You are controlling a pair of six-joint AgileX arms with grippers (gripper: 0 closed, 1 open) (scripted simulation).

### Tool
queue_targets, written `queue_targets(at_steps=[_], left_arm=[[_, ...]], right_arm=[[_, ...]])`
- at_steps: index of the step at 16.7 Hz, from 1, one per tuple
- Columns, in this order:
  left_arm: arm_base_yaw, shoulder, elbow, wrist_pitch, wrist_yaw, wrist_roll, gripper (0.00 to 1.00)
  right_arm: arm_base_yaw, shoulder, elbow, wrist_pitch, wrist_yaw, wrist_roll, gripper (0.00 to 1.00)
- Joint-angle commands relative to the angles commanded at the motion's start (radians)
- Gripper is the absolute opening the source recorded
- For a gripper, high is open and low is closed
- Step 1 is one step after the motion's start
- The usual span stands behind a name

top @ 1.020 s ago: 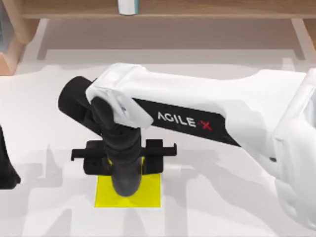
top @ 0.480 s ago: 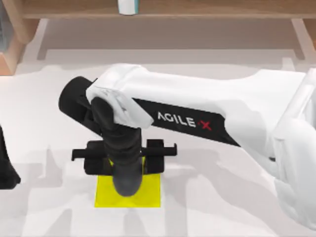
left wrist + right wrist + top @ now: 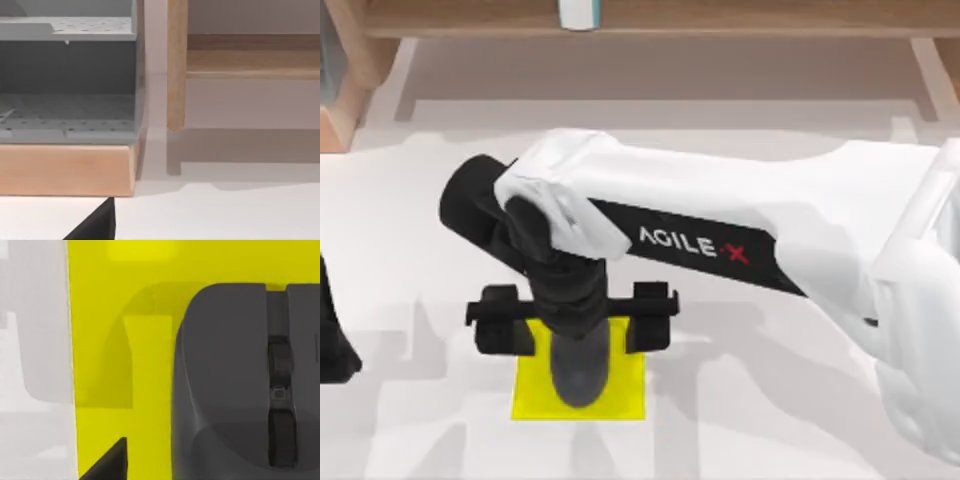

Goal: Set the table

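Near edge of the table (image 3: 740, 410): yellow mat (image 3: 625, 395) with a dark grey computer mouse (image 3: 578, 375) lying on it, wheel up. Above it our right gripper (image 3: 572, 322), fingers spread wide to either side of the mouse and gripping nothing. We judge the mouse placed; best lift straight up, without nudging it. Left edge: our left gripper (image 3: 332, 340), parked, state unclear. Far edge: wooden shelf (image 3: 750, 20).

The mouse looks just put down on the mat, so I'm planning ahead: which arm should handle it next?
Right: its gripper hangs open directly above the mouse on the yellow mat; the left arm sits parked at the table's left edge.
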Motion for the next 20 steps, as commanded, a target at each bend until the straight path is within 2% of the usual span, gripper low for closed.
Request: queue_targets(at_steps=[7,10,14,20], left_arm=[[0.0,0.0,0.0,0.0,0.0,0.0,1.0],[0.0,0.0,0.0,0.0,0.0,0.0,1.0],[0.0,0.0,0.0,0.0,0.0,0.0,1.0],[0.0,0.0,0.0,0.0,0.0,0.0,1.0]], right_arm=[[0.003,-0.002,0.0,0.001,-0.001,0.0,1.0],[0.004,-0.036,-0.009,0.056,-0.05,-0.018,1.0],[-0.004,-0.089,-0.071,0.204,-0.189,-0.073,1.0],[-0.057,-0.17,-0.245,0.521,-0.474,-0.224,1.0]])
